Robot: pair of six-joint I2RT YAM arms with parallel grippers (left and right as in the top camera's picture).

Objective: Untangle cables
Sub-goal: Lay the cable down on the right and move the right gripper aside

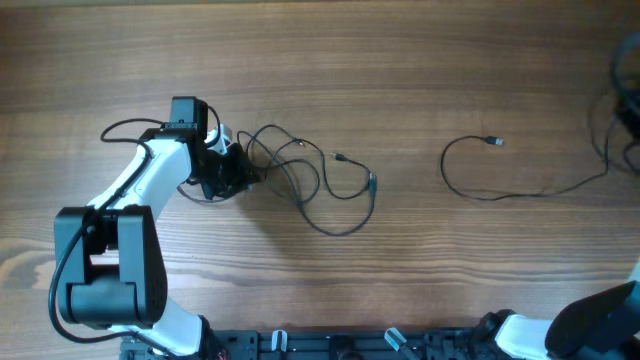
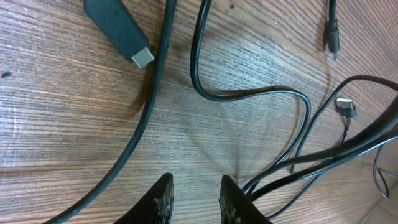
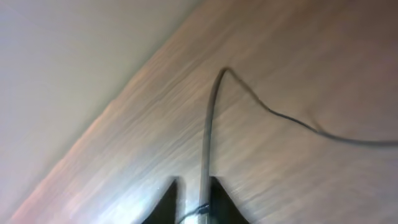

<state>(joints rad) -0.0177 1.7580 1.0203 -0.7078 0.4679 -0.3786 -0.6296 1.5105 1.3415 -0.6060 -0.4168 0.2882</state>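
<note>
Wood table [image 1: 400, 60], left side: your black tangle [image 1: 300, 175] is thin and loopy; left claw [image 2: 196, 190] apart, right claw [image 3: 194, 190] opening.

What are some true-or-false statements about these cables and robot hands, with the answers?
1. The left hand is at the tangle. True.
2. Its fingers pinch a cable. False: bare table shows between them, and cables pass beside one finger.
3. A lone cable lies apart, right of the tangle. True.
4. The table is glass. False: it is wood.
5. A cable runs between the fingers of the right hand. True.
</note>
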